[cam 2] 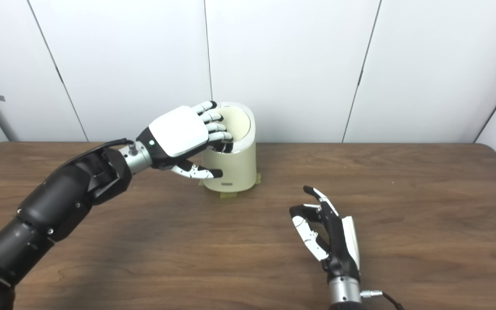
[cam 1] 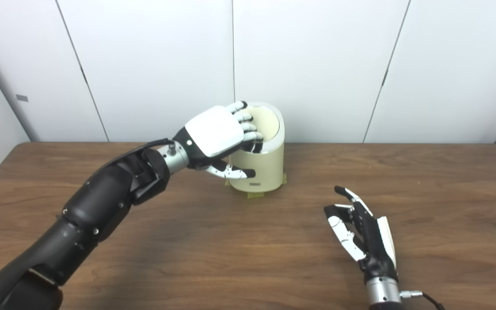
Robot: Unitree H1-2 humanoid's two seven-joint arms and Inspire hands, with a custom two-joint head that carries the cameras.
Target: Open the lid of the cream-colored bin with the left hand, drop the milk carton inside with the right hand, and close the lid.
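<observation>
Cream-colored bin (cam 1: 261, 165) stands on your wooden counter (cam 1: 187, 241) — your left hand (cam 1: 215, 133) rests at its tilted lid (cam 1: 266, 125), fingers (cam 1: 248, 127) curled on the rim; your right hand (cam 1: 362, 230) is open, empty.

Black-shelled arms, silver wrist cuffs, white-backed left hand (cam 1: 213, 137) with what looks like a green light.

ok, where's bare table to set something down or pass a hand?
Bare wood: the whole stretch right of the bin and beyond the right hand to the table's right edge; also the near middle, between the left arm and the right hand. Crowded: the bin's top and front, where the left hand sits on the lid.
</observation>
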